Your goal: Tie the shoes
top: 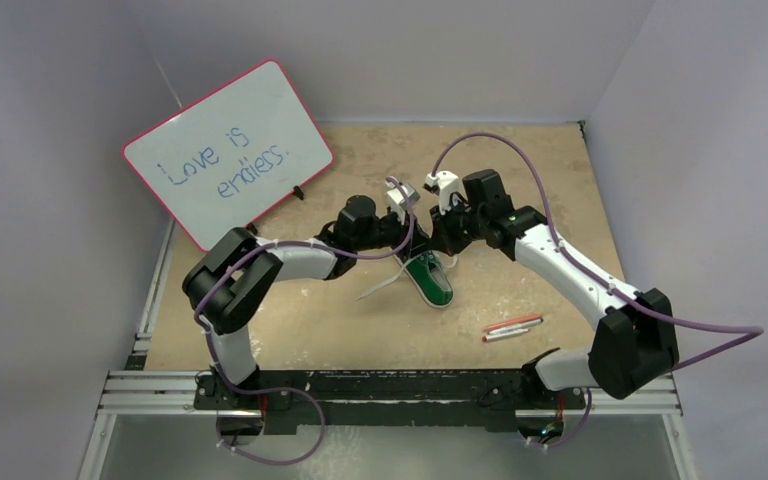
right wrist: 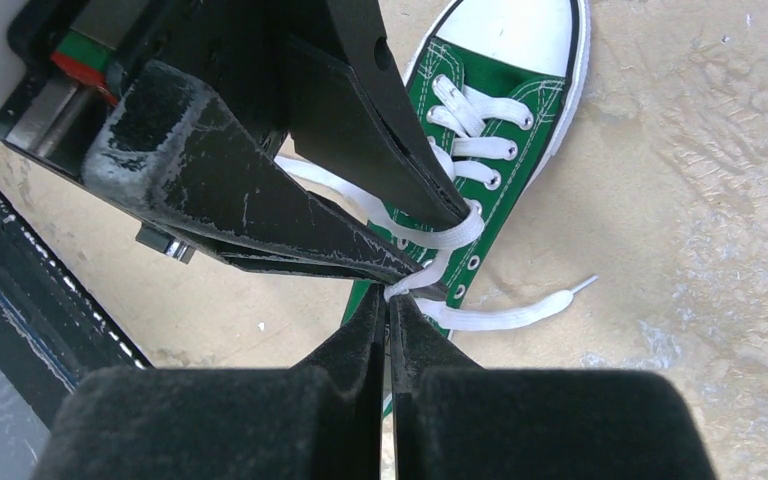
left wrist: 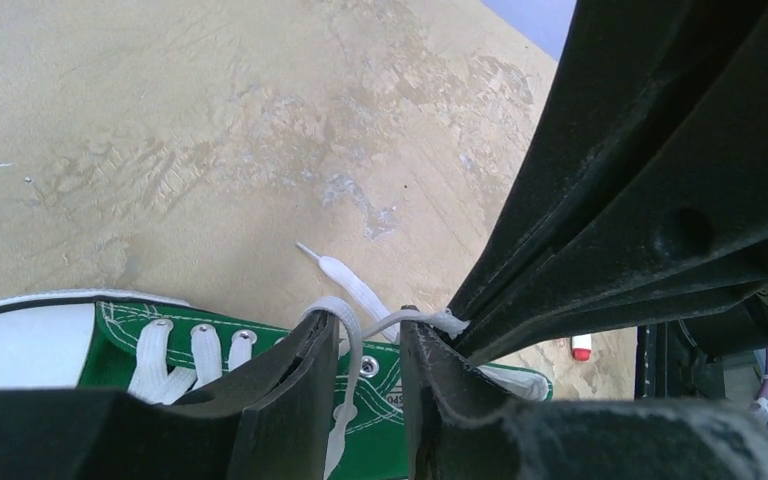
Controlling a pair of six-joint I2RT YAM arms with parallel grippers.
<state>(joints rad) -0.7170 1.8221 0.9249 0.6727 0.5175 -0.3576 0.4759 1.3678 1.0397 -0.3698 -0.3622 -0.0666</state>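
Mid-knot on the green sneaker (right wrist: 520,150)
We figure right pincer (right wrist: 390,300) pinches the lace (right wrist: 500,315) taut so left pincer (left wrist: 368,325), slightly spread around it, can work a loop.

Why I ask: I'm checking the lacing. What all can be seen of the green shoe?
The shoe is a small green canvas low-top: white toe cap, white sole, metal eyelets, white laces, untied. It stands on its sole on the tan table, toe away from the arms' bases. The right gripper pinches a lace near the top eyelets; a strand loops over one finger of the open left gripper.
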